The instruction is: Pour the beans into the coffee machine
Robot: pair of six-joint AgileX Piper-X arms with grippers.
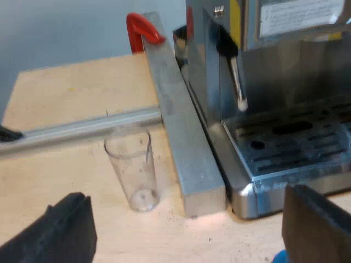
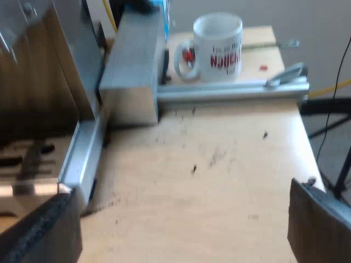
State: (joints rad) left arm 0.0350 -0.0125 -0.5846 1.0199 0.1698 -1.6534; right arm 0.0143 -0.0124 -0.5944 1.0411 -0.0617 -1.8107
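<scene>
A clear measuring glass (image 1: pixel 135 171) stands upright on the wooden table (image 1: pixel 71 93), beside a metal bar (image 1: pixel 184 131) that runs along the espresso machine (image 1: pixel 274 82). It looks empty. My left gripper (image 1: pixel 192 230) hovers above the table short of the glass, open, its black fingers (image 1: pixel 60 233) wide apart with nothing between them. My right gripper (image 2: pixel 181 235) is open too, over bare wood next to the machine's drip tray (image 2: pixel 33 164).
A white mug (image 2: pixel 216 48) with red lettering stands behind a metal rail (image 2: pixel 230 90). A red clamp (image 1: pixel 141 28) grips the bar's far end. The steam wand (image 1: pixel 237 82) hangs over the drip tray. Several dark specks lie on the wood.
</scene>
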